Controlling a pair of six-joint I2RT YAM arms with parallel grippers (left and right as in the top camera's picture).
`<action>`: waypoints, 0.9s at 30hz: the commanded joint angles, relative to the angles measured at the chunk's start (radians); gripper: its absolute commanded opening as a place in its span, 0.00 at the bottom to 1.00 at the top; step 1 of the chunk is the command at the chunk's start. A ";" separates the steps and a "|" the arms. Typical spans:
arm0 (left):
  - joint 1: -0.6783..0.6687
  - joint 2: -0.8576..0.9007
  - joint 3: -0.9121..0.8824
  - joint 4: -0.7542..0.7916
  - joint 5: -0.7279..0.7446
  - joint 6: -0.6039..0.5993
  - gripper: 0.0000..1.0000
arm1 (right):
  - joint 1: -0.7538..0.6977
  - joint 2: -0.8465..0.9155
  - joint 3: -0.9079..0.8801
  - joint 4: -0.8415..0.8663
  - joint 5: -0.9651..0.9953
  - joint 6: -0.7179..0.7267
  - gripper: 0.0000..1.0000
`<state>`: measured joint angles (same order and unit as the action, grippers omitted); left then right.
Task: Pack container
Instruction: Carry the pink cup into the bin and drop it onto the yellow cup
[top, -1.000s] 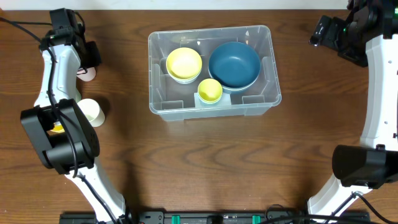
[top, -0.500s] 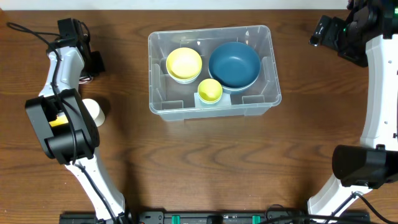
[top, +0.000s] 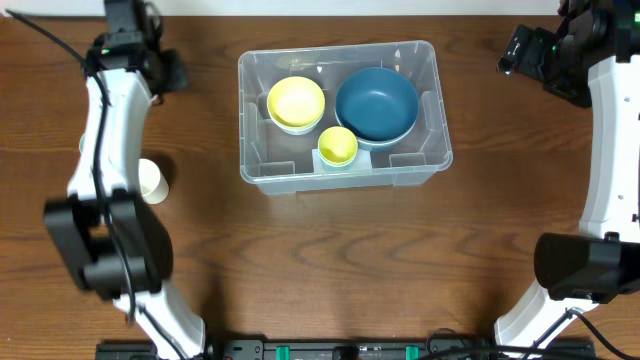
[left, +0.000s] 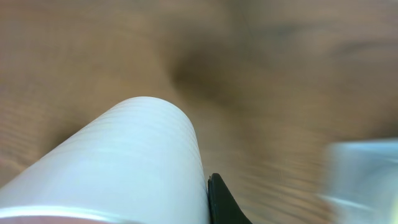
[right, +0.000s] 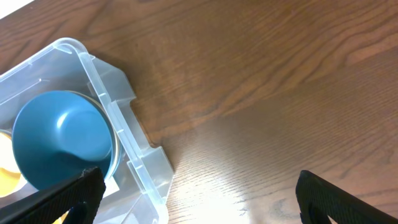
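The clear plastic container (top: 345, 178) stands at the table's middle back. It holds a yellow bowl (top: 296, 103), a blue bowl (top: 376, 103) and a small yellow-green cup (top: 338, 145). My left gripper (top: 172, 72) is at the far left, left of the container. In the left wrist view it is shut on a white cup (left: 124, 162), with one black finger (left: 224, 202) against the cup's side, and the view is blurred. My right gripper (right: 199, 199) is open and empty, above bare wood right of the container (right: 124, 118).
A second white cup (top: 150, 180) stands on the table at the left, beside the left arm. A blurred pale edge of the container (left: 367, 174) shows at the right of the left wrist view. Brown wood surrounds the container.
My left gripper has moved toward the back and to the right, carrying the white cup away from its spot at the left. The right arm has not moved.
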<state>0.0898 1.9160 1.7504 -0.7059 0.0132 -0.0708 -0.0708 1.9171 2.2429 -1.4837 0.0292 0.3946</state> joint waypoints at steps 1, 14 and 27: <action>-0.096 -0.128 0.015 -0.023 0.068 -0.017 0.06 | -0.001 -0.025 0.001 -0.001 0.000 0.012 0.99; -0.555 -0.164 0.011 -0.214 0.111 0.039 0.06 | -0.001 -0.025 0.001 -0.001 0.000 0.012 0.99; -0.657 -0.045 0.005 -0.271 0.111 0.051 0.06 | -0.001 -0.025 0.001 -0.001 0.000 0.012 0.99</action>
<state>-0.5659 1.8462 1.7565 -0.9569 0.1280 -0.0322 -0.0708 1.9171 2.2429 -1.4841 0.0296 0.3946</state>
